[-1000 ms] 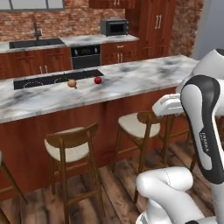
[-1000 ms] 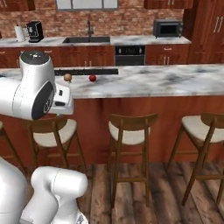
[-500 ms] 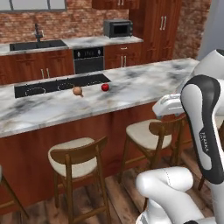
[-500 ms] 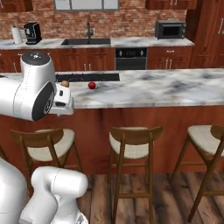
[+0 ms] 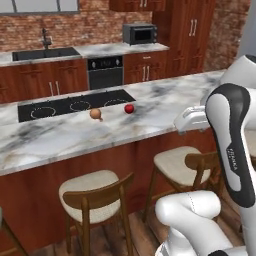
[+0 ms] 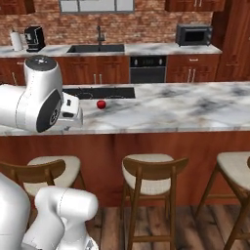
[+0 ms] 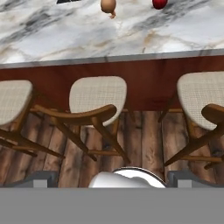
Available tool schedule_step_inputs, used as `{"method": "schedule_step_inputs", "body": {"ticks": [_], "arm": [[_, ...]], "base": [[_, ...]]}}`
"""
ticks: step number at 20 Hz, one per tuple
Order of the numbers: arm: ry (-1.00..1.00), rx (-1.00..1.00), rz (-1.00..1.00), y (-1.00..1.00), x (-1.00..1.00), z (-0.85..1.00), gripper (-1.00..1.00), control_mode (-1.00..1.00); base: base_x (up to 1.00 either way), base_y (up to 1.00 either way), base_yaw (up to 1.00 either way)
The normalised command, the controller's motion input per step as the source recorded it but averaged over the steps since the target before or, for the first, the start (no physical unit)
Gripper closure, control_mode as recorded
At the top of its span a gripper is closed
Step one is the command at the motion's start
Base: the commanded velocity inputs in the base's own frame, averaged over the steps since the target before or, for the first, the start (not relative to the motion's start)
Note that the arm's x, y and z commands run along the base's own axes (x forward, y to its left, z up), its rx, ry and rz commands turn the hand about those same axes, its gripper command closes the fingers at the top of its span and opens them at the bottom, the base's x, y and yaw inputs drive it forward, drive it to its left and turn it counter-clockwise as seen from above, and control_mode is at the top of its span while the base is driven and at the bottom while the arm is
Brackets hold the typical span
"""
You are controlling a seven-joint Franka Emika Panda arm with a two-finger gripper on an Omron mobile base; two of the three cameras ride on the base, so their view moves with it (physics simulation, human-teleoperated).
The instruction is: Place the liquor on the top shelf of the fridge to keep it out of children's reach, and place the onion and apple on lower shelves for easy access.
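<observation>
The tan onion (image 5: 95, 114) and the dark red apple (image 5: 129, 108) lie side by side on the marble island counter (image 5: 60, 137), just in front of the black cooktop (image 5: 75, 106). In the hand view the onion (image 7: 107, 5) and apple (image 7: 160, 3) sit at the top edge, far beyond my gripper (image 7: 116, 179). The gripper is open with nothing between its fingertips (image 7: 43, 178) and looks down at the stools. The apple (image 6: 101, 104) also shows just right of my arm in the right base view. The liquor, the fridge and its shelves are out of view.
Wooden stools (image 5: 95, 197) (image 6: 151, 171) stand along the near side of the island, between me and the counter. Against the back wall are a sink (image 6: 97, 48), an oven (image 5: 105, 72), a microwave (image 6: 194, 34) and a coffee machine (image 6: 33, 38).
The whole picture has shifted: the base has driven closer to the island, so the counter, onion and apple look larger and lower. The gripper stays open.
</observation>
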Motion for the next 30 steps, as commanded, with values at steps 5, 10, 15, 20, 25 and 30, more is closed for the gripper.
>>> {"method": "schedule_step_inputs", "body": {"ticks": [5, 10, 15, 20, 25, 30], "arm": [[0.0, 0.0, 0.0, 0.0, 0.0, 0.0, -1.0, 1.0], [0.0, 0.0, 0.0, 0.0, 0.0, 0.0, -1.0, 1.0], [0.0, 0.0, 0.0, 0.0, 0.0, 0.0, -1.0, 1.0], [0.0, 0.0, 0.0, 0.0, 0.0, 0.0, -1.0, 1.0], [0.0, 0.0, 0.0, 0.0, 0.0, 0.0, -1.0, 1.0], [0.0, 0.0, 0.0, 0.0, 0.0, 0.0, -1.0, 1.0]], "base": [[0.76, -0.09, 0.05], [0.77, -0.29, 0.19], [0.84, -0.34, 0.37], [0.87, -0.39, 0.46], [0.84, -0.39, 0.46], [0.87, -0.32, 0.36]]}}
